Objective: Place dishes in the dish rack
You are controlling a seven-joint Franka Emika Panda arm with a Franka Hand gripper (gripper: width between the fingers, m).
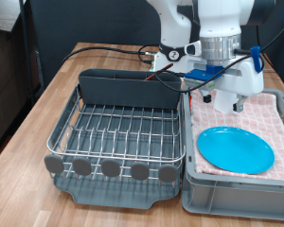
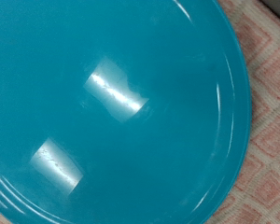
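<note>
The round light-blue plate [image 1: 236, 149] lies flat on the pink checked cloth in the grey crate [image 1: 239, 189] at the exterior view's right. It fills the wrist view [image 2: 112, 103], with shiny light glints on it. My gripper [image 1: 227, 102] hangs above the far end of the crate, just beyond the plate; something white shows between its fingers, and no fingers show in the wrist view. The silver wire dish rack [image 1: 118, 132] on its dark grey tray stands to the exterior view's left, with only the wooden spoon in its cutlery trough. The white mug seems to be what shows there, at the crate's far end.
The rack's tall grey cutlery trough [image 1: 128, 90] runs along its far side, and round grey tabs [image 1: 111, 169] line its near edge. Both stand on a wooden table [image 1: 47, 104]. Cables [image 1: 133, 49] trail behind the arm.
</note>
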